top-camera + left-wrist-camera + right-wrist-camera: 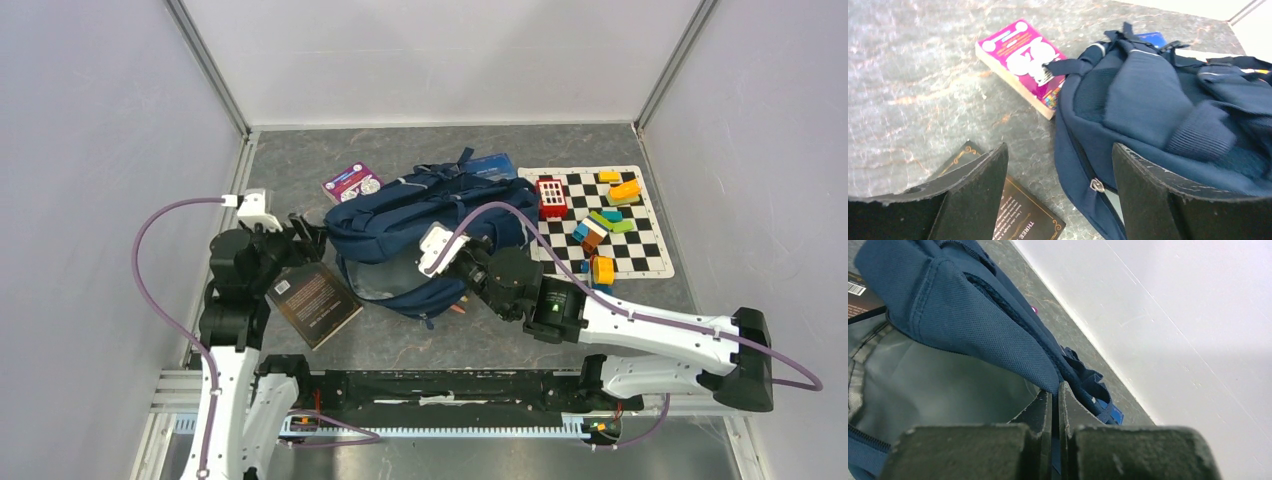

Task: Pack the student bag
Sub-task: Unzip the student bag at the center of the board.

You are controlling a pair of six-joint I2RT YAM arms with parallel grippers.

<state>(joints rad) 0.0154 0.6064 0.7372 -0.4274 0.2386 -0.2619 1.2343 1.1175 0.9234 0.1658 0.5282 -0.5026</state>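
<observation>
**Right jaws clamped on student bag (420, 225), left jaws agape**

Right jaws, hard against the wrist lens, were pressed together on a fold of navy fabric at the rim of the student bag's mouth, and pale grey lining (948, 385) showed inside the opening. The bag lay on its side in the middle of the grey marbled tabletop (300, 150), with its mouth facing the arm bases.

Left jaws stood wide apart and gripped nothing. They hung well above the tabletop between the bag's flank and a dark book (313, 303). That book carried a white barcode label (283, 288) and a gold ornamental border. Of its fine print, only the word "THREE" (1020, 222) could be read.

A magenta book (1020, 65) lay just behind the bag's left end, and a strap tip hung in front of it in the left wrist view. Its white lettering was too broken to read.

At the bag's right lay a black-and-white chequered mat (645, 255). Coloured blocks (605, 220) and a red block with white squares (552, 197) sat on it. A blue flat item (492, 164) peeked out behind the bag.
</observation>
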